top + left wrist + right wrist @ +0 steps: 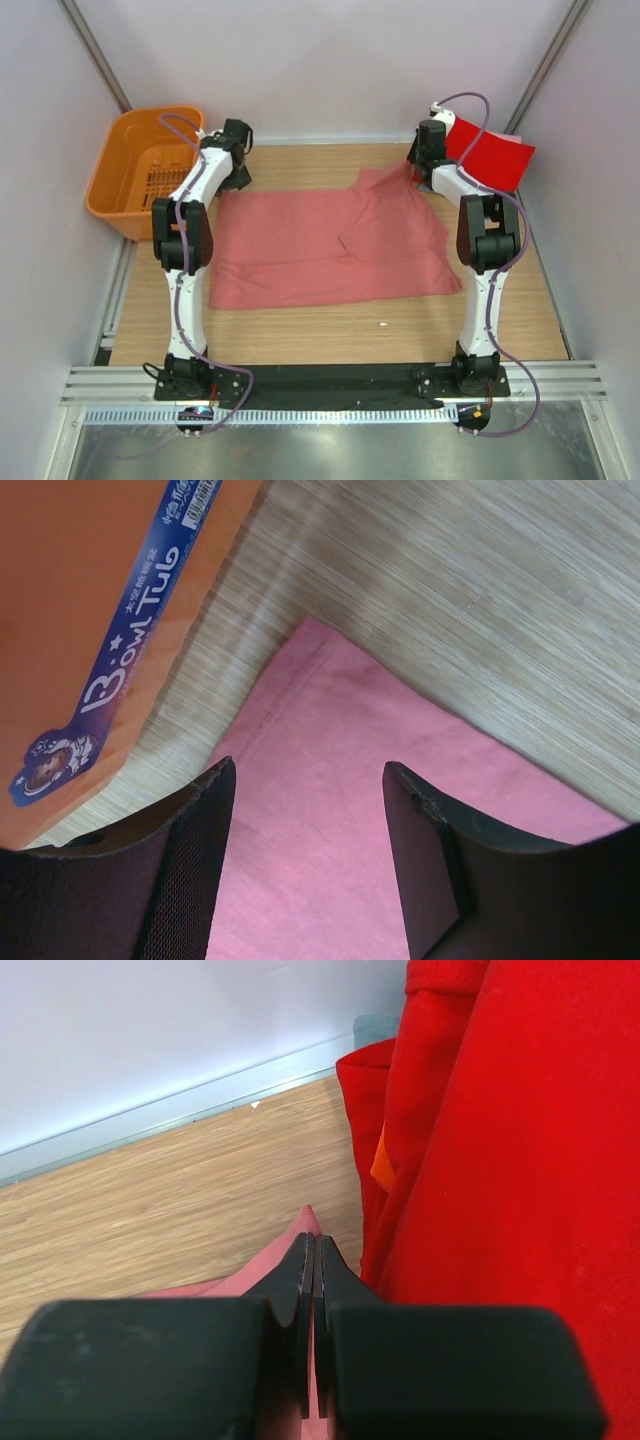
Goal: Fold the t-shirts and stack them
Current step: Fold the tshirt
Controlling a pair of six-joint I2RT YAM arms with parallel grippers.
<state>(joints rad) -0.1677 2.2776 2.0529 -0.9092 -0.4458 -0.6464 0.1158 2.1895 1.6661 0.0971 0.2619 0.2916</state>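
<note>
Lying spread mid-worktop (330, 335): salmon-pink shirt (330, 245), its far-right corner pinched in right gripper (312, 1260), jaws closed tight on cloth. Red shirt (492, 155) crowds just beside that gripper. Left gripper (307, 770) hovers approx half-open, holding nothing, over far-left corner w/ orange basket (130, 170) close alongside.

Overview from above behind, wrist views close, pink shirt (300, 250) shared
</note>
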